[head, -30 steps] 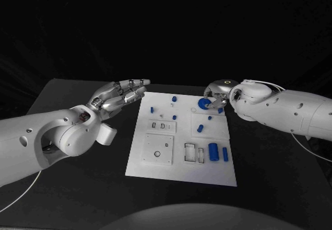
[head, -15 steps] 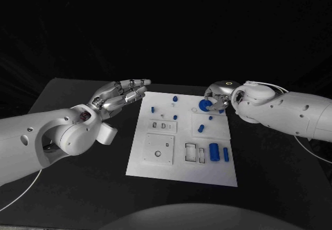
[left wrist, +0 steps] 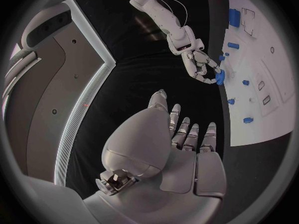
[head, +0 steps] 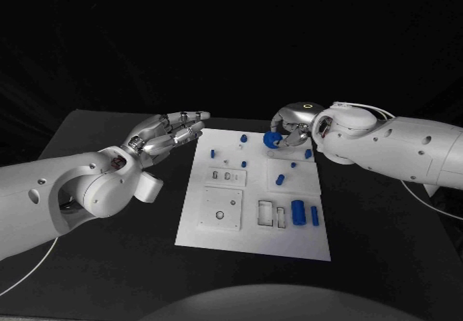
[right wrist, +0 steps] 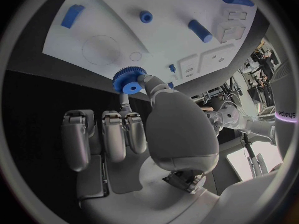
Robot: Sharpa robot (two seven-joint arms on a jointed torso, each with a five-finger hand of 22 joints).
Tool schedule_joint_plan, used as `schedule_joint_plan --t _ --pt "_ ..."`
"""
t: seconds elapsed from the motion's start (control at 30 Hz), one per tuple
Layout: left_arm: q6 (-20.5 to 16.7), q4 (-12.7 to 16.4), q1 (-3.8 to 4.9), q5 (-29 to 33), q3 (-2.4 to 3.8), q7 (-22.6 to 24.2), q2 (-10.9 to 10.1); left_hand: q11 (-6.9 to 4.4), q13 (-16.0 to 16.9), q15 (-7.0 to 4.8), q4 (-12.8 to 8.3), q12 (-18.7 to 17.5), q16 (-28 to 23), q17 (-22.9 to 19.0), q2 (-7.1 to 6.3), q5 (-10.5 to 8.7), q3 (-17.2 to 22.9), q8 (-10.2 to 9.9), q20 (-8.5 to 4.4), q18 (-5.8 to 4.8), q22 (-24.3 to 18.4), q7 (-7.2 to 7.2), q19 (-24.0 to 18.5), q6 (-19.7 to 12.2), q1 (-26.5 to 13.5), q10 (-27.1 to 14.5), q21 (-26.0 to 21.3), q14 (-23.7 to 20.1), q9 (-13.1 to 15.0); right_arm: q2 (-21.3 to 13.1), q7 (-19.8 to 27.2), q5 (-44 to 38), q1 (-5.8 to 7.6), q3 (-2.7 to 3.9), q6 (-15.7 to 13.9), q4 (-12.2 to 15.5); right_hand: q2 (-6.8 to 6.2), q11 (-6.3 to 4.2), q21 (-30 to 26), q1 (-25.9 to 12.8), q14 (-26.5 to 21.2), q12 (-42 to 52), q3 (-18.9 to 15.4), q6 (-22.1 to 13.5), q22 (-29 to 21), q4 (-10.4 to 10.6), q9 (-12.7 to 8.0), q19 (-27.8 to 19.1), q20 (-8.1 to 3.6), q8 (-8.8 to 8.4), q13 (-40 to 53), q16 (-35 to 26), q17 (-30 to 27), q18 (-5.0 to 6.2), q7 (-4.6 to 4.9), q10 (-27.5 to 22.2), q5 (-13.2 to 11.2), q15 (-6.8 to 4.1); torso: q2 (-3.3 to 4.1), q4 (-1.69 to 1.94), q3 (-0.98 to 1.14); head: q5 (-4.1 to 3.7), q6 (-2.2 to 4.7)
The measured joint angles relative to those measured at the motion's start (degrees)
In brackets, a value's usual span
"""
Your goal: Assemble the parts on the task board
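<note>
The white task board (head: 253, 231) lies in the middle of the black table with several small blue parts on it. My right hand (head: 292, 130) hovers over the board's far edge and pinches a blue gear (head: 272, 139) between thumb and a finger; the toothed gear (right wrist: 129, 79) shows clearly at the fingertips in the right wrist view, above the board (right wrist: 124, 35). The left wrist view shows that hand (left wrist: 201, 67) with the gear (left wrist: 220, 76) too. My left hand (head: 166, 136) floats off the board's far left corner, fingers spread, holding nothing (left wrist: 181, 139).
On the board stand two blue cylinders (head: 305, 212) near the right edge, a short blue peg (head: 280, 178), and small pieces near the far edge (head: 243, 139). Recessed white slots (head: 221, 207) sit at the lower left. Black table (head: 106, 267) surrounds the board.
My right hand has lifted the blue gear up and toward the board's far edge, slightly leftward. The left hand has stayed where it was.
</note>
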Motion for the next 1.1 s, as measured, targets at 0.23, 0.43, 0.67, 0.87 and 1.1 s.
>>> schedule_joint_plan --t 0.23,0.43,0.67,0.87,1.1 --pt "0.1 0.0 0.00 0.0 0.00 -0.1 0.0 0.00 0.0 0.00 0.0 0.0 0.2 0.0 0.00 0.00 0.0 0.0 0.00 0.00 0.0 0.00 0.0 0.0 0.0 0.0 0.0 0.0 0.0 4.2 0.0 0.5 0.10 0.00 1.0 -1.8 0.23 0.00 0.0 -0.2 0.0 0.0 0.1 0.0 0.0 0.1 0.0 0.0 0.00 -0.06 0.0 0.0 0.0 0.00 0.00 0.0 0.0 0.00 0.05 0.03 0.01 0.13 0.02" --pt "0.1 0.0 0.00 0.0 0.00 -0.2 0.1 0.00 0.0 0.00 0.0 0.2 0.2 0.0 0.00 0.00 0.0 0.0 0.00 0.01 0.0 0.00 0.0 0.0 0.0 0.0 0.0 0.0 0.0 8.3 0.3 0.8 0.06 0.06 1.8 -5.0 0.23 0.00 0.0 -0.2 0.0 0.0 0.2 0.0 0.0 0.2 0.0 0.0 0.00 -0.17 0.0 0.0 0.0 0.00 -0.01 0.0 0.0 0.00 0.11 0.08 0.03 0.05 0.08" --pt "0.1 0.2 0.00 0.0 0.00 -0.3 0.0 0.00 0.0 0.00 0.0 0.2 0.2 0.0 0.00 0.00 0.0 0.0 0.00 0.00 0.0 0.00 0.0 0.0 0.0 0.0 0.0 0.0 0.0 11.2 0.7 1.2 -0.52 0.08 2.6 -7.6 0.22 0.00 -0.2 -0.2 0.0 0.0 0.2 0.0 0.0 0.2 0.0 0.0 0.00 -0.46 0.0 0.0 0.0 0.00 -0.02 0.0 -0.2 0.00 0.13 0.04 0.02 0.12 0.12" --pt "0.1 0.3 0.00 0.0 0.00 -0.3 0.0 0.00 0.0 0.00 0.0 0.2 0.2 0.0 0.00 0.00 0.0 0.0 0.00 0.01 0.0 -0.01 0.0 0.0 0.0 0.0 0.0 0.0 0.0 13.1 1.0 1.5 -1.02 0.08 3.4 -9.4 0.22 0.00 -0.4 -0.2 0.0 0.0 0.4 0.0 0.0 -0.1 0.0 0.0 0.00 -0.61 0.0 0.0 0.0 0.00 -0.02 0.0 -0.4 0.00 0.13 -0.03 0.01 0.23 -0.02" --pt "0.1 0.3 0.01 0.0 0.00 -0.4 0.1 0.00 0.0 0.00 0.0 0.2 0.2 0.0 -0.22 0.00 0.0 0.0 0.00 0.01 0.0 -0.01 0.0 0.0 0.2 0.0 0.2 0.0 0.0 14.5 1.1 1.8 -1.21 0.15 4.3 -10.7 0.21 0.00 -0.7 -0.2 0.0 0.0 1.0 0.0 0.0 0.0 0.1 0.0 0.00 -1.72 0.0 0.0 0.0 0.00 -0.03 0.0 -1.0 0.00 0.12 -0.10 0.02 0.11 0.01"
